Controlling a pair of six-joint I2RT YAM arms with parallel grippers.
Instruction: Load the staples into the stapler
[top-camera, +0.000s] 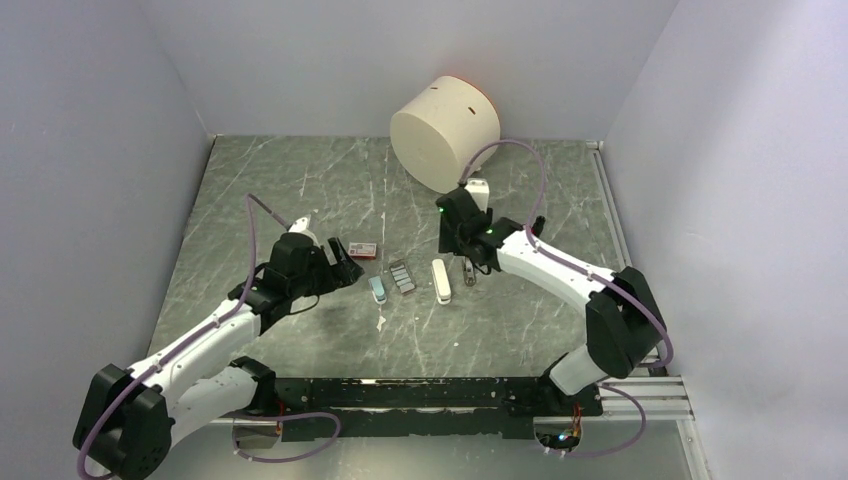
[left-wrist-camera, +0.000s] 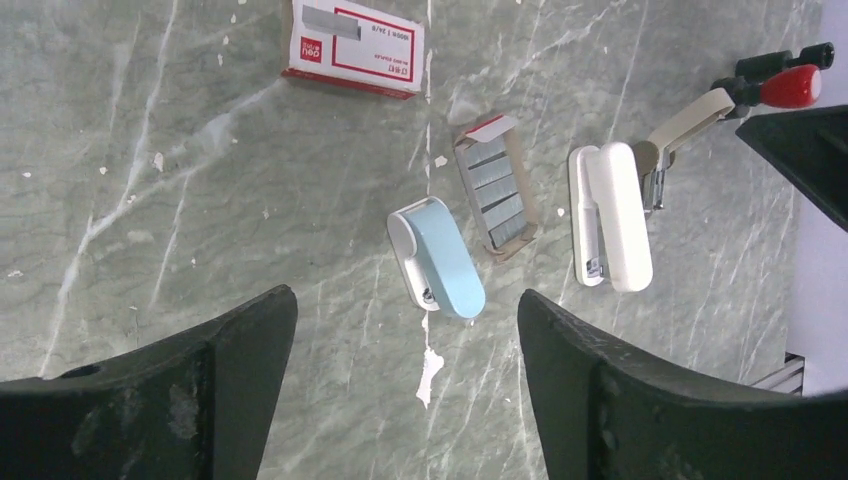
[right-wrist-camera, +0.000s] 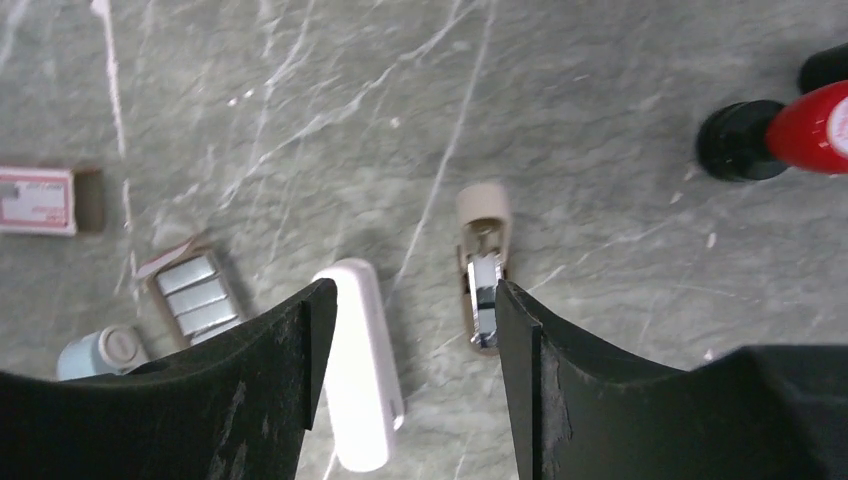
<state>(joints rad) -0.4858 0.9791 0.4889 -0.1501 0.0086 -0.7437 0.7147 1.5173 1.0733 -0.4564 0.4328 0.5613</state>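
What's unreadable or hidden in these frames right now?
- Top view: staples too small to count strips.
- Right wrist: blue stapler mostly hidden by right hand.
- Right wrist: red-tipped object cut by right edge.
- Left wrist: red-and-white box print too small.

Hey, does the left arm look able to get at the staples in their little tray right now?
Probably yes: the left pincer hangs open, and the staples lie uncovered just past the blue stapler, nothing over them.

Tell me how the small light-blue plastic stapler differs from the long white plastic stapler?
The small light-blue plastic stapler is shorter and stubbier than the long white plastic stapler. The blue one has a white base; the white one is plain white. Both lie on the grey marble table.
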